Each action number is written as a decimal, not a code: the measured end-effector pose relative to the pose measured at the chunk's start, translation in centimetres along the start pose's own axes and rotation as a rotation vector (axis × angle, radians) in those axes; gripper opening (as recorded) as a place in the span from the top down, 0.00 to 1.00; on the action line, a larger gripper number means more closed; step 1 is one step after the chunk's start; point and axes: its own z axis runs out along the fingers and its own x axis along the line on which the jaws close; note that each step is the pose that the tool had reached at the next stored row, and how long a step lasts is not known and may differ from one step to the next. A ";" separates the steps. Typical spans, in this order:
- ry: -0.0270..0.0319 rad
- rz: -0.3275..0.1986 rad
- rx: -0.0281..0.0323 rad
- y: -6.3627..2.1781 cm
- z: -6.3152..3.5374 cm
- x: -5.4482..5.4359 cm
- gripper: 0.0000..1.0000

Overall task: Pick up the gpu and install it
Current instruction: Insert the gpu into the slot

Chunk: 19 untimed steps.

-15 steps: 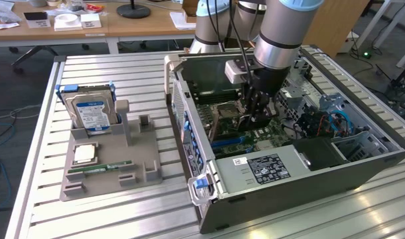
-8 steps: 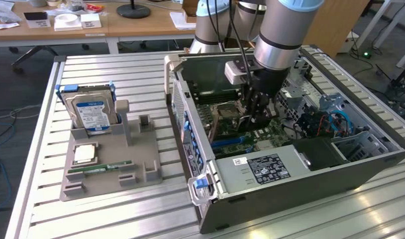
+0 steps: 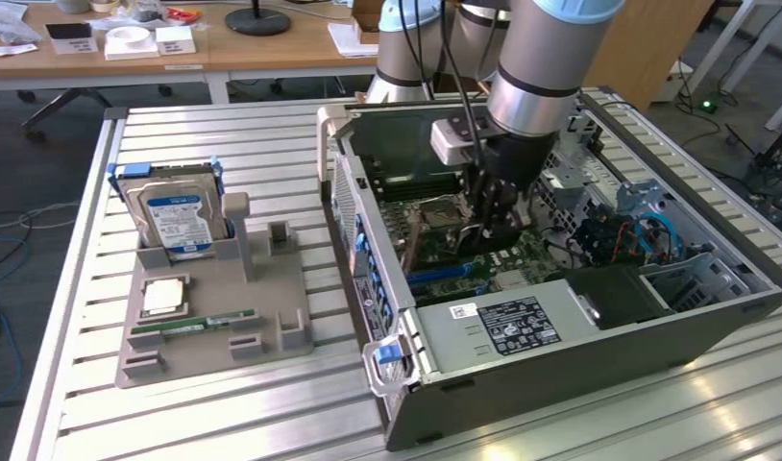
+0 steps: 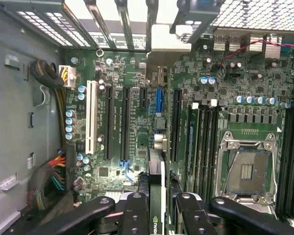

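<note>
Inside the open computer case [image 3: 558, 331], over the motherboard [image 4: 137, 63].
Gripper [image 3: 494, 229] clamped narrow on the gpu [image 4: 156, 193], card edge-on between its fingers [image 4: 137, 215], near the black slots [image 4: 108, 122]. Case on slatted metal table [image 3: 211, 134]; wooden desks [image 3: 237, 48] behind.

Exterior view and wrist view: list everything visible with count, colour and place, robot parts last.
table: one, silver slatted metal, under everything.
computer case: one, grey, open, on the table at the exterior view's right.
motherboard: one, green, inside the case.
tray: one, grey, on the table beside the case.
hard drive: one, silver with blue-white label, upright in the tray.
processor chip: one, silver, flat on the tray.
memory stick: one, green, flat on the tray.
gpu: one, green, held edge-on above the motherboard.
desk: one, wooden, behind the table.
arm: one, grey, reaching into the case.
gripper: one, black, shut on the gpu.
</note>
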 end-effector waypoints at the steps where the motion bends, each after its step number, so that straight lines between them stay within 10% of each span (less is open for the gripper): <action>1: -0.0001 -0.001 0.0001 0.09 0.06 0.1 0.74; 19: -0.0004 -0.004 0.0003 0.54 0.55 0.2 0.74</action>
